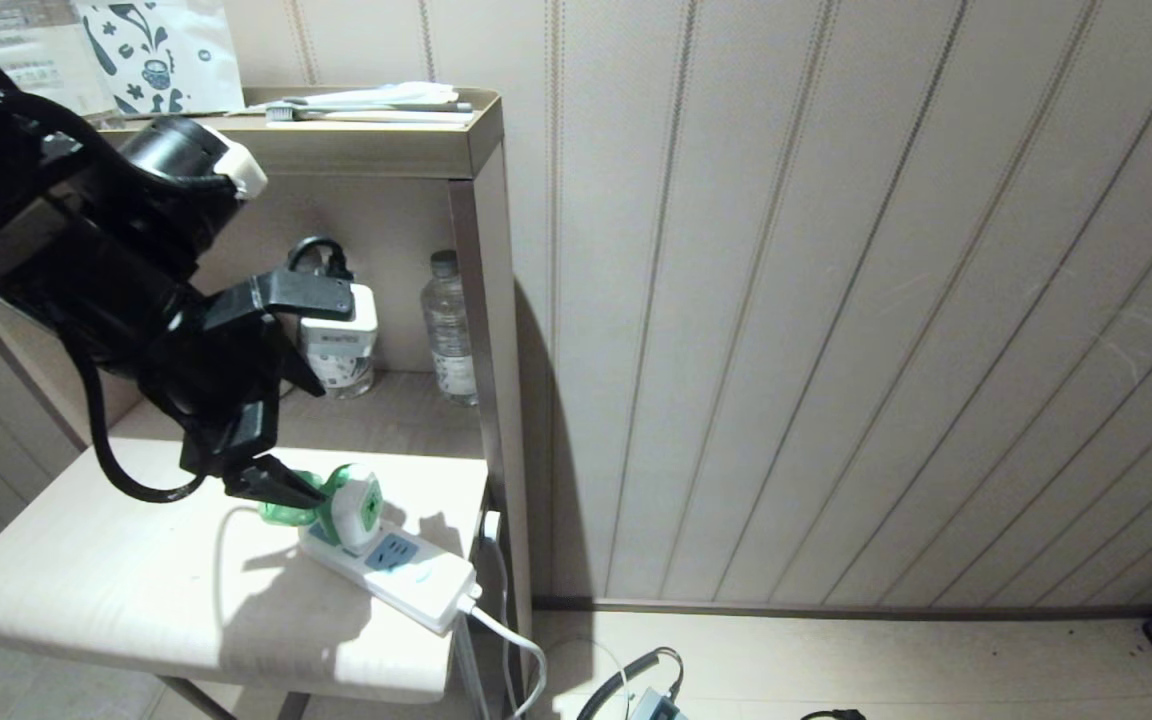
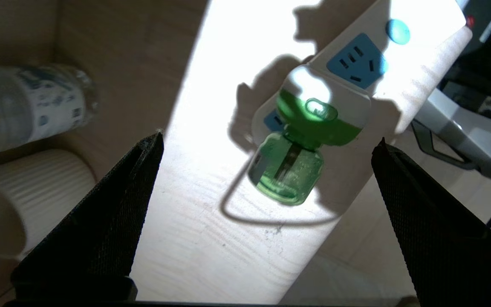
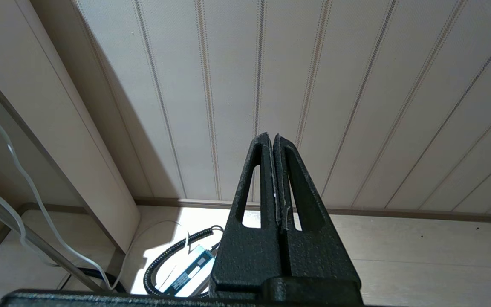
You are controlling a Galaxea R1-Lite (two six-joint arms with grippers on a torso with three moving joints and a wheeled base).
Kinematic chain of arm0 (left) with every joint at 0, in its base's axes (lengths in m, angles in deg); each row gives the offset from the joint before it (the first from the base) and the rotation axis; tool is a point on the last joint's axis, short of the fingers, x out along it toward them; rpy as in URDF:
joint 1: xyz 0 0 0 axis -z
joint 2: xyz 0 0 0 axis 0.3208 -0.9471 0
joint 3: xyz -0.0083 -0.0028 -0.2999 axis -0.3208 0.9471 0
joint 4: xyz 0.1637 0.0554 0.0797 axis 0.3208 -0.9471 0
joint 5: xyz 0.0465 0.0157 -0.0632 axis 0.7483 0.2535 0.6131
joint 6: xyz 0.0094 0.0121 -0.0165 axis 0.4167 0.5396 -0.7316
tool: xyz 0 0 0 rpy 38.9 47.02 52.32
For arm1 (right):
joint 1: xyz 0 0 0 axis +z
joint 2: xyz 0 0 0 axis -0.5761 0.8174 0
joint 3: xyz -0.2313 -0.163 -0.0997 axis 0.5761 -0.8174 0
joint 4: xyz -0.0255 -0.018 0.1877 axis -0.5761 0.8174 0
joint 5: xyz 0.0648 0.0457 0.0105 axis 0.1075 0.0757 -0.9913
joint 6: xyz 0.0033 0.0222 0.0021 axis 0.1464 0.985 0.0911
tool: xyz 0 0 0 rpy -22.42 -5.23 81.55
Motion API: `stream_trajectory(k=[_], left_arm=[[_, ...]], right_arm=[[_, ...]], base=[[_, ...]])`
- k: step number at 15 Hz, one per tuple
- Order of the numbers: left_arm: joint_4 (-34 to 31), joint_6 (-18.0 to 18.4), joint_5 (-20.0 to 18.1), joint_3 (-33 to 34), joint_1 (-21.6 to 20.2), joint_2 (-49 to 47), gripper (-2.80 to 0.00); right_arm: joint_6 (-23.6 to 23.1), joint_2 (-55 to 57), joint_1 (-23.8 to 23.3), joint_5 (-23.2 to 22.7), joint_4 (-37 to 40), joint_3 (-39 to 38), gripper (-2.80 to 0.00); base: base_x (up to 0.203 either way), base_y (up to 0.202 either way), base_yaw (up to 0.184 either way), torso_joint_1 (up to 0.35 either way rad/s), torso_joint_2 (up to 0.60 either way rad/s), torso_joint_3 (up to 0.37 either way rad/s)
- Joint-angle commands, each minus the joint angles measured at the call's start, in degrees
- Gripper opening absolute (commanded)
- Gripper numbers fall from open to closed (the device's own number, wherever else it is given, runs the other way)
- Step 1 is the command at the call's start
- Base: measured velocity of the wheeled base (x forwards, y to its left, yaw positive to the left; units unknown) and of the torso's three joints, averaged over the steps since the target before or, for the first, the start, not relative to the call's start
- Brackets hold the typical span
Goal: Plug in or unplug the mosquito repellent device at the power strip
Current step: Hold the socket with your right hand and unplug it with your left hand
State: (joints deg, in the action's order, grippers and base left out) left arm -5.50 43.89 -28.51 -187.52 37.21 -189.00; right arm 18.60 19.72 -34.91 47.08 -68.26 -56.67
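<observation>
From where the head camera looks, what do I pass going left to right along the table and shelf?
Left gripper → mosquito repellent device → power strip; behind them, cup → water bottle.

Power strip (image 1: 391, 565) far end hidden under mosquito repellent device (image 1: 351, 508); cord (image 1: 521, 655) cut off at bottom edge.

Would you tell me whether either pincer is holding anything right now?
Nothing is held: the left pincer is open near the mosquito repellent device; the right pincer is shut, empty.
</observation>
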Motion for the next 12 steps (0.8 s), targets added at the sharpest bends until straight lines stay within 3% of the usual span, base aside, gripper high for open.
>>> stream_trajectory(k=[1,2,3,5,6,8,9,12], left_arm=[[0.85,0.09,-1.31,0.05,-3.61,5.78,0.0],[1.94,-0.05,-1.83,0.36,-6.09,7.57,-2.15],[2.77,-0.61,-2.04,0.72,-8.3,9.12,-2.8],[3.41,-3.06,-2.23,1.74,-13.06,11.35,-2.8],[3.43,-6.87,-2.2,2.42,-15.24,12.11,-2.8],[3.47,-18.38,-2.62,4.57,-18.26,13.9,-2.8],[3.57,-22.05,-2.95,7.54,-18.78,15.81,-2.8],[8.16,-35.62,-3.59,23.43,-20.77,25.04,-2.8]], right_arm=[[0.02,0.05,0.07,0.0,0.0,0.0,-2.8],[0.02,0.05,0.05,0.0,0.0,0.0,-2.8],[0.02,0.05,0.03,0.0,0.0,0.0,-2.8],[0.02,0.05,0.07,0.0,0.0,0.0,-2.8],[0.02,0.05,0.07,0.0,0.0,0.0,-2.8],[0.02,0.05,0.08,0.0,0.0,0.0,-2.8],[0.02,0.05,0.0,0.0,0.0,0.0,-2.8],[0.02,0.05,0.0,0.0,0.0,0.0,-2.8]], base=[[0.0,0.0,0.0,0.0,0.0,0.0],[0.0,0.0,0.0,0.0,0.0,0.0],[0.0,0.0,0.0,0.0,0.0,0.0],[0.0,0.0,0.0,0.0,0.0,0.0],[0.0,0.0,0.0,0.0,0.0,0.0],[0.0,0.0,0.0,0.0,0.0,0.0],[0.0,0.0,0.0,0.0,0.0,0.0],[0.0,0.0,0.0,0.0,0.0,0.0]])
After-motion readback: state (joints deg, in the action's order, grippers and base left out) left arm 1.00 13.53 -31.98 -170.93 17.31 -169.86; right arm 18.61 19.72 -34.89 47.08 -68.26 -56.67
